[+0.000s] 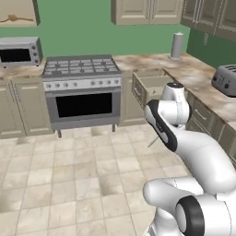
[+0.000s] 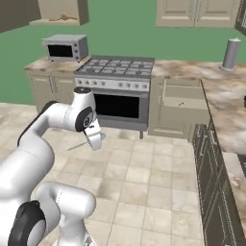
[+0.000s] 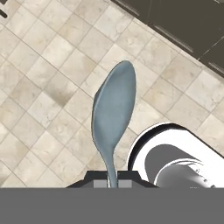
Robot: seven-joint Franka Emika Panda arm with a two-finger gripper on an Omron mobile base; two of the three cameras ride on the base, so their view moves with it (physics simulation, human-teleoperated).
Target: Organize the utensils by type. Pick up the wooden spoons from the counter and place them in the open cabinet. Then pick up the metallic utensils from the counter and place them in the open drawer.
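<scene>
Holding: a metal spoon (image 3: 114,105) is clamped by its thin handle between the closed fingertips of the gripper (image 3: 112,183), seen in the hand view with its pale bluish bowl pointing away from the hand.
Spoon position: it is held in the air above the tiled floor (image 1: 69,175); in the left base view it shows as a thin grey sliver (image 1: 155,140) slanting down from the hand, in the right base view as a thin grey line (image 2: 77,145) sticking out to the left of the gripper (image 2: 92,139).
Gripper: it is seen low in front of the arm, pointed down towards the floor, well short of the counter (image 1: 196,76).
Drawer: the drawer (image 1: 152,86) is pulled open from the counter front beside the stove (image 1: 83,90); a small dark thin piece (image 2: 181,103) lies inside it, too small to identify.
Cabinet: the open cabinet (image 2: 60,12) is seen at upper left above the microwave (image 2: 65,47), with an orange-brown wooden piece (image 2: 61,18) lying on its shelf.
Counter items: a grey cylinder (image 1: 177,45) stands at the back corner; a toaster (image 1: 226,79) sits on the right-hand run.
</scene>
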